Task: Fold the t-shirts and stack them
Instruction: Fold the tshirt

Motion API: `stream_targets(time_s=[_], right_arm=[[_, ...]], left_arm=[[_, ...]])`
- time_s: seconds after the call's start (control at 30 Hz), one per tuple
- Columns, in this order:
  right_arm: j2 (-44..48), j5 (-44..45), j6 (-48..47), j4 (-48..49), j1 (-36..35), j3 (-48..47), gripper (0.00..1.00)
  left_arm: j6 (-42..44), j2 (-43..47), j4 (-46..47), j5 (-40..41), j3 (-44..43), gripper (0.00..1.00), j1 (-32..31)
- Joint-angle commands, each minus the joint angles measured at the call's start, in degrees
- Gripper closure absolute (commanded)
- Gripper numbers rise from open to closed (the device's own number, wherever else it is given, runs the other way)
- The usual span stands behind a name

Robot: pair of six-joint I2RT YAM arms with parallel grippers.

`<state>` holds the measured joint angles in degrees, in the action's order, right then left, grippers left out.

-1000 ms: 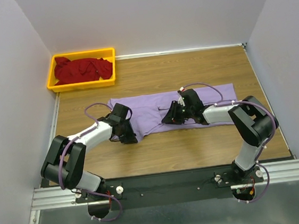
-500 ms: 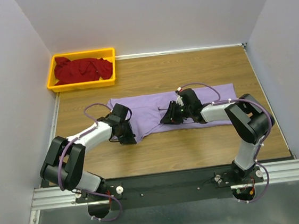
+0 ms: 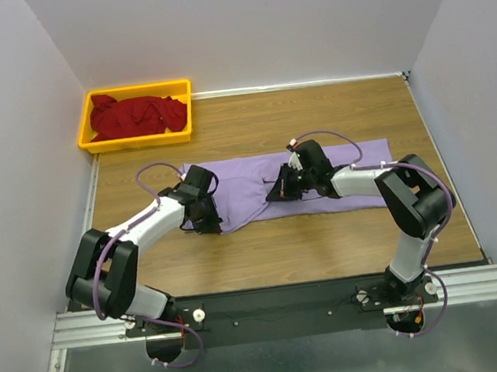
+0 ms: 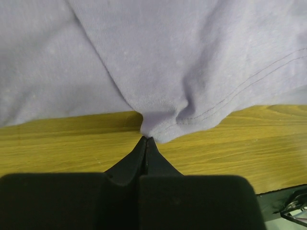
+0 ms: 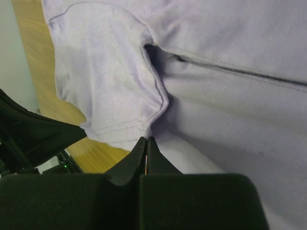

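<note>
A lavender t-shirt [image 3: 352,159] lies spread across the middle of the wooden table. My left gripper [image 3: 209,218] is shut on the shirt's near left hem corner; the left wrist view shows the cloth [image 4: 158,72] pinched at my closed tips [image 4: 145,140]. My right gripper [image 3: 277,189] is shut on a sleeve edge near the shirt's middle; the right wrist view shows the hem [image 5: 115,91] bunched at my closed tips [image 5: 146,139]. A red t-shirt [image 3: 137,115] lies crumpled in the yellow bin.
The yellow bin [image 3: 87,123] stands at the table's far left corner. Grey walls close in the table on three sides. Bare wood [image 3: 311,108] lies behind the shirt and in front of it [image 3: 308,246].
Both grippers have moved a little away from me with the shirt's edges held. The near left part of the shirt has been drawn back over itself.
</note>
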<state>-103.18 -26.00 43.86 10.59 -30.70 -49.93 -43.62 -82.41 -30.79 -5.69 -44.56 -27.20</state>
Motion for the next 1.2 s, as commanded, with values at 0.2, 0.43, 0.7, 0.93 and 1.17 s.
stream_targets(time_s=[0.2, 0.43, 0.7, 0.93, 1.17], right_arm=[[-1.8, 1.9, -5.4, -10.5, -0.4, -11.0, 0.96], [-6.6, 2.6, -6.2, -15.5, -0.2, -18.2, 0.96], [-11.5, 3.6, -5.6, -18.1, 0.0, -24.8, 0.94], [-13.7, 4.0, -5.3, -18.9, 0.4, -27.2, 0.89], [-12.4, 5.1, -7.2, -20.1, 0.4, -28.3, 0.76]], left_arm=[[6.6, -2.6, -1.0, 2.4, -5.8, 1.0, 4.3], [10.7, -5.2, -0.1, 1.3, -8.9, 1.0, 9.3], [14.5, -10.6, 0.7, 0.3, -14.8, 1.0, 13.2], [15.4, -13.7, 2.0, 0.2, -15.7, 1.0, 13.9], [16.0, -12.1, 2.0, 3.3, -16.0, 0.76, 13.9]])
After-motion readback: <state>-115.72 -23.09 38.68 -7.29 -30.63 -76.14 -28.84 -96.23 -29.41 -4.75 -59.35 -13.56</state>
